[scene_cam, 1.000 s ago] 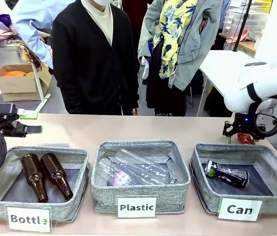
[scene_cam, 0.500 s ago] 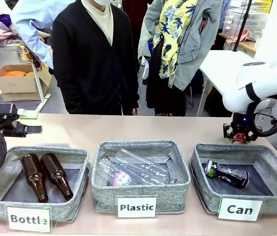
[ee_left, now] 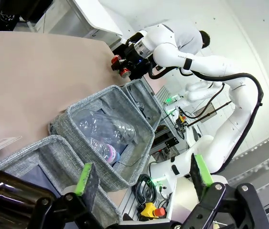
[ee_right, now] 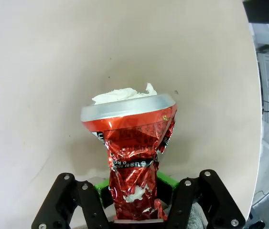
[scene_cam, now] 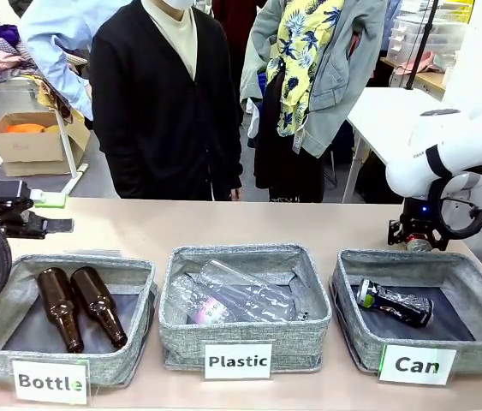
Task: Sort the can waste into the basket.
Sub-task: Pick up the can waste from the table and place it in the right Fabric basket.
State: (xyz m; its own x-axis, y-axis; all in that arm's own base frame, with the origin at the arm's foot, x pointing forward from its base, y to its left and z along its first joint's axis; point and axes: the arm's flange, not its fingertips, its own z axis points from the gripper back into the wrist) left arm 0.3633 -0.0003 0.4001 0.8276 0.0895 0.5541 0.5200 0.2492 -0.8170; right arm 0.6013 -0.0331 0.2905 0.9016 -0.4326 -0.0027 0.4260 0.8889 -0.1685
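Note:
The crushed red can sits between the green pads of my right gripper, which is shut on it above the bare tabletop. From the front, that gripper hangs just behind the far rim of the grey basket labelled "Can", and the can's silver end faces the camera. The black Pepsi can lies on the basket's dark floor. My left gripper is open and holds nothing, hovering over the left baskets; it also shows at the table's left edge.
The middle basket, labelled "Plastic", holds clear bottles. The left basket, labelled "Bottle", holds two brown glass bottles. A person in a black cardigan stands at the far side. Bare table lies behind the baskets.
My right gripper has drifted slightly left and down with the red can and has turned, so the can's silver end now faces the front camera. The left arm has stayed still.

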